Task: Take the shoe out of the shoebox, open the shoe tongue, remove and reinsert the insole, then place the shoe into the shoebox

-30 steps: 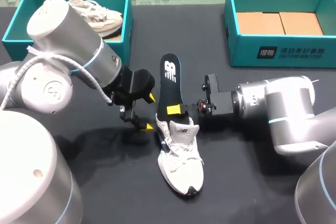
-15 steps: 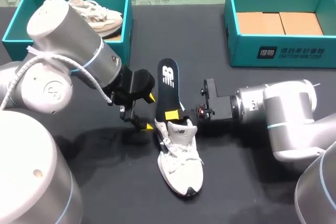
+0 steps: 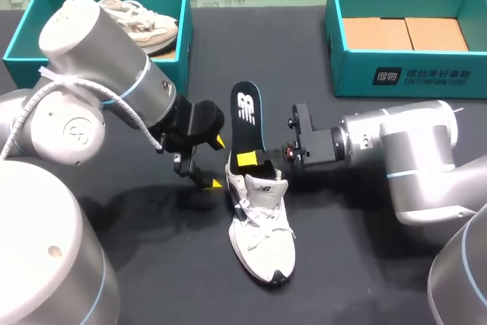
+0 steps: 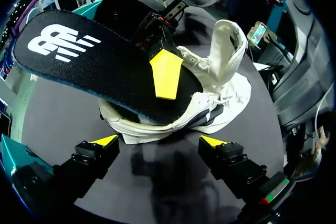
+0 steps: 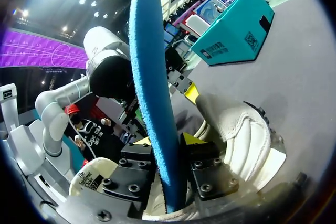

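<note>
Insole (image 3: 245, 116), held edgewise between the closed fingers of the right gripper (image 3: 247, 160), lower end inside the collar of the white sneaker (image 3: 262, 234) lying mid-table. Within the last second it dipped, then rose slightly, so reinsertion is probably incomplete. Left gripper (image 3: 217, 162), fingers spread and empty, sits beside the heel. The right arm reaches in low and level.

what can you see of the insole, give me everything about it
The insole is a long, thin, flexible-looking pad with a black top face carrying a white logo and a blue, fuzzy-looking underside. One end sits in the opening of the white shoe. The logo end sticks out past the heel, lifted at an angle. The right pincer is shut on it close to the shoe, one yellow tip flat on the black face. Nothing else appears to touch it.
</note>
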`<state>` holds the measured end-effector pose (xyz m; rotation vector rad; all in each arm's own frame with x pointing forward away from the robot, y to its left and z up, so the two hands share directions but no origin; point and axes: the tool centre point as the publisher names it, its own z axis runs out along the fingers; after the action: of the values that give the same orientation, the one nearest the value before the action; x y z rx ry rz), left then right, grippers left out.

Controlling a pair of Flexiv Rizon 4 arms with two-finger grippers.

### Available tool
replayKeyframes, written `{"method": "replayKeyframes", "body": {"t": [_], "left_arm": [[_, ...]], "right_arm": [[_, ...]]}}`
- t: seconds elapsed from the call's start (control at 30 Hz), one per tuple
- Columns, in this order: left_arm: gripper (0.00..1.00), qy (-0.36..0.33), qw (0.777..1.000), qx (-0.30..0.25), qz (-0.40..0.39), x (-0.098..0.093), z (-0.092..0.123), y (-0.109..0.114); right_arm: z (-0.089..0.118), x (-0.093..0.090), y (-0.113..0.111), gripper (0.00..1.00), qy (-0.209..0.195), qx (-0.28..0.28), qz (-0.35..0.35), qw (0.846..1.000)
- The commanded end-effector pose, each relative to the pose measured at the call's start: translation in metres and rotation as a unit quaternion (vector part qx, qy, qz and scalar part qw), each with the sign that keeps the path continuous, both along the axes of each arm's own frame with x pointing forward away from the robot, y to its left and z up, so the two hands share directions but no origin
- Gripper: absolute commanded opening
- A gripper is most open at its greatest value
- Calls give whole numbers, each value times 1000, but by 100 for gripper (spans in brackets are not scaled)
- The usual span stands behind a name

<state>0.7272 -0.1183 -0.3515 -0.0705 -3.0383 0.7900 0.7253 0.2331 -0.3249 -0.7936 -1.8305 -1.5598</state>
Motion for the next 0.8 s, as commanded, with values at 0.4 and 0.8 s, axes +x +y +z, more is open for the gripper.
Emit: {"method": "replayKeyframes", "body": {"t": [0.4,0.8], "left_arm": [[100,-1,1000,1,0,-1,0,0],[100,-1,1000,1,0,-1,0,0]], "right_arm": [[25,7,-7,26,-17,-24,-5,1000],[9,23,-11,0,18,-12,-2,1000]]}}
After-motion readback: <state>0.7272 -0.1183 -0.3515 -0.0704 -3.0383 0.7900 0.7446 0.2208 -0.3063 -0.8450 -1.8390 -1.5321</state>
